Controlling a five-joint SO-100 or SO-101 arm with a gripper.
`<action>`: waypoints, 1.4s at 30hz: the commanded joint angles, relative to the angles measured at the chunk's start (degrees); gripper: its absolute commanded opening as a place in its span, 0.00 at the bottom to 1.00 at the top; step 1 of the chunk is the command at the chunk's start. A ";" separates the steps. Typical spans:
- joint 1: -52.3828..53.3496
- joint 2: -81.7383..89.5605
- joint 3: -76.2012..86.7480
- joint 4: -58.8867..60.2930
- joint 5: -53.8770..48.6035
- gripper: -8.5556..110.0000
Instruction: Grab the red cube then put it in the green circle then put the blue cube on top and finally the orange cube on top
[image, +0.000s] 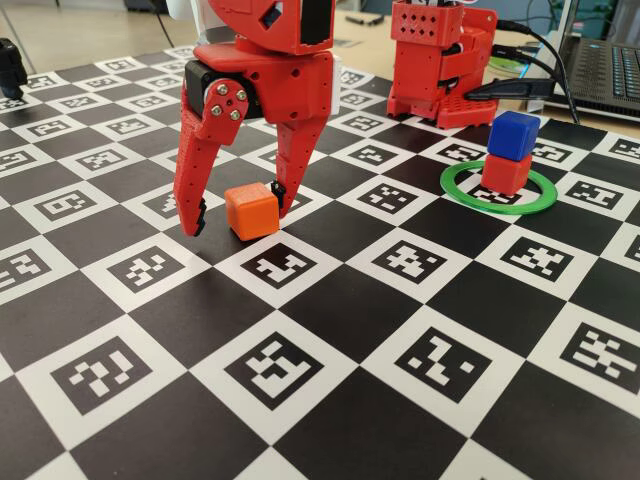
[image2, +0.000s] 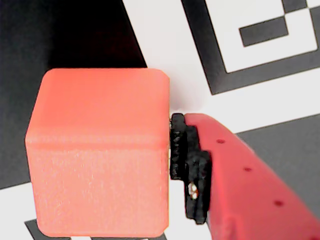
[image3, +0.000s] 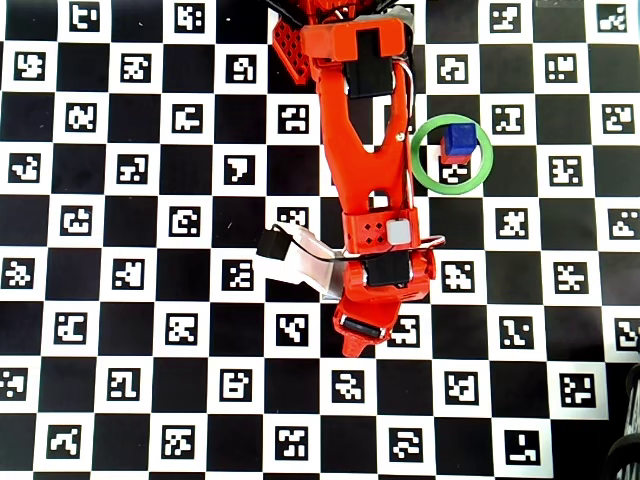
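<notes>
In the fixed view the tool (image: 238, 218) is reaching down to the tabletop (image: 330, 330) with its fingers spread apart, straddling the orange cube (image: 250, 211); one finger is touching the cube's side. At about 2 o'clock from it, the blue cube (image: 513, 135) is sitting atop the red cube (image: 505, 173) inside the green circle (image: 458, 192).

Orange cube (image2: 100, 150) fills my view, my red finger's black pad (image2: 187, 167) right against its side.

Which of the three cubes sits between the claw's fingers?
The orange cube, alone on the board between the open claw fingers; the blue cube is stacked on the red cube.
</notes>
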 joint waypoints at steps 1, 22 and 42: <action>0.88 2.20 -2.72 -0.53 -0.26 0.26; 0.79 26.28 -8.00 23.73 -5.98 0.09; -29.09 50.19 2.90 40.52 11.69 0.10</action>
